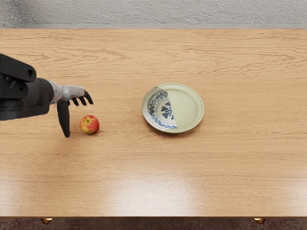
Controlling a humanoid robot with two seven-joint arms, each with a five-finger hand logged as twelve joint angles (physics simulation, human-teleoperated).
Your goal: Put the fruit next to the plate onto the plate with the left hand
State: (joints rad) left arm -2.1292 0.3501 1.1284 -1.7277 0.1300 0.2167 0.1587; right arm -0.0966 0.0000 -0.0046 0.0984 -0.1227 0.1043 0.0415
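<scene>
A wooden table (192, 182) stands before a speckled grey wall (153, 12).

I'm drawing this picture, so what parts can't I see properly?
Head view, the only one:
Left arm: cut off by the left edge.
Right arm: outside the picture.
Left hand palm: hidden by the hand itself.
Table legs: mostly hidden under the tabletop.
Plate pattern: too small to read.

- I find no text, label, brand, number or sign that I can read anywhere in my head view.
- The only marking I see is a blue painted pattern on one part of the round pale-green ceramic plate (189, 108). It forms no letters or digits.
- The light wooden tabletop (192, 182) shows me only grain.
</scene>
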